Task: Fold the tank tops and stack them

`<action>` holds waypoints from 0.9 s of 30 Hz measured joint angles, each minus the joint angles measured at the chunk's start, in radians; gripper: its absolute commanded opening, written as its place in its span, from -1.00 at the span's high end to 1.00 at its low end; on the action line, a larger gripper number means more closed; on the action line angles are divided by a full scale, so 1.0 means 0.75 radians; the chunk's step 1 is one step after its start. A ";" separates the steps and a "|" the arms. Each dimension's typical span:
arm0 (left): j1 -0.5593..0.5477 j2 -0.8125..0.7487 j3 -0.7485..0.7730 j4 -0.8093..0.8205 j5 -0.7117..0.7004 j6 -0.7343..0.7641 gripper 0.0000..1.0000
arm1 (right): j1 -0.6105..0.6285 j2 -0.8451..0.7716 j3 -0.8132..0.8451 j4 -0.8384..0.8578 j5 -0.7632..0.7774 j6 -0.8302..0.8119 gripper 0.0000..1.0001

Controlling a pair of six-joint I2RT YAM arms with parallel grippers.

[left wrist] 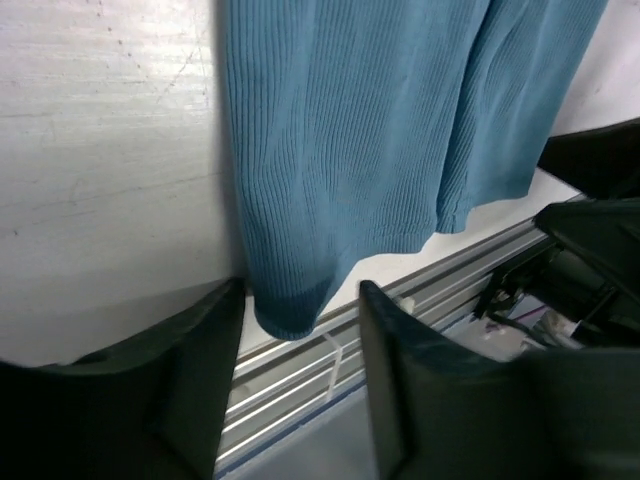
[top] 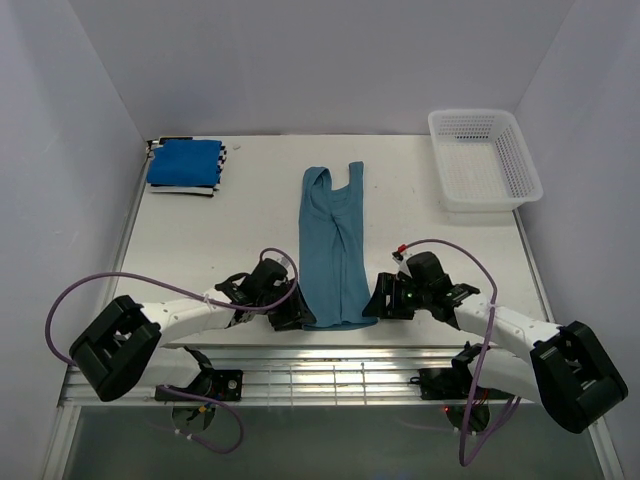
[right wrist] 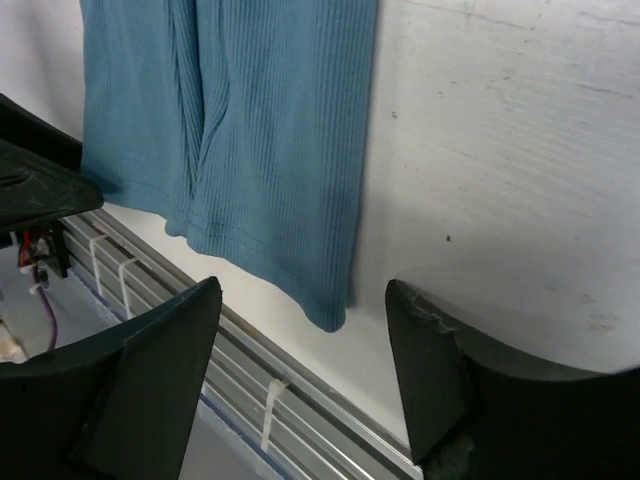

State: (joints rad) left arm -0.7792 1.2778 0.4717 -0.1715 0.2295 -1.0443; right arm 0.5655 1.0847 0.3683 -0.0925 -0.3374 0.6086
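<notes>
The muted teal-blue tank top (top: 333, 250) lies folded lengthwise in a narrow strip at the table's middle, straps toward the back. My left gripper (top: 295, 318) is at its near left corner and my right gripper (top: 376, 307) at its near right corner. In the left wrist view the ribbed hem corner (left wrist: 290, 315) hangs between the jaws of the open left gripper (left wrist: 300, 292), untouched on either side. The right gripper (right wrist: 303, 287) stands open around the other corner (right wrist: 330, 318). At the back left, the royal blue top (top: 185, 161) sits folded on the striped one (top: 216, 189).
A white mesh basket (top: 485, 160) stands at the back right. Metal rails (top: 330, 370) run along the table's near edge just on the near side of both grippers. White walls close in the left, right and back sides.
</notes>
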 measured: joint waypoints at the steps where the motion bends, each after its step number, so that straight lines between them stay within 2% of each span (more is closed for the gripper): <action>1: -0.001 0.012 -0.003 0.007 0.001 -0.002 0.08 | 0.006 0.017 -0.004 0.017 0.002 0.008 -0.12; 3: -0.004 0.029 -0.008 0.017 0.002 -0.012 0.33 | 0.017 0.050 -0.010 0.037 0.001 0.026 0.07; 4: -0.005 0.036 -0.011 0.018 0.003 -0.013 0.52 | 0.025 0.059 -0.014 0.043 0.004 0.034 0.26; 8: -0.007 0.045 -0.027 0.022 0.002 -0.017 1.00 | 0.051 0.062 -0.034 0.031 0.019 0.055 0.62; 10: -0.009 0.045 -0.028 0.029 0.005 -0.020 1.00 | 0.055 0.057 -0.038 0.012 0.030 0.062 0.77; 13: -0.013 0.038 -0.035 0.035 0.006 -0.031 1.00 | 0.058 0.018 -0.050 -0.020 0.037 0.071 0.84; 22: -0.029 -0.092 -0.066 -0.026 0.003 -0.064 1.00 | 0.062 -0.109 -0.021 -0.112 0.027 0.084 0.85; 27: -0.030 -0.124 0.034 -0.121 -0.033 -0.078 1.00 | 0.067 -0.108 0.082 -0.154 0.041 0.082 0.85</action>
State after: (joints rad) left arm -0.8013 1.1847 0.4969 -0.2623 0.2050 -1.1027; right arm 0.6159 1.0035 0.4297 -0.2077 -0.3065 0.6704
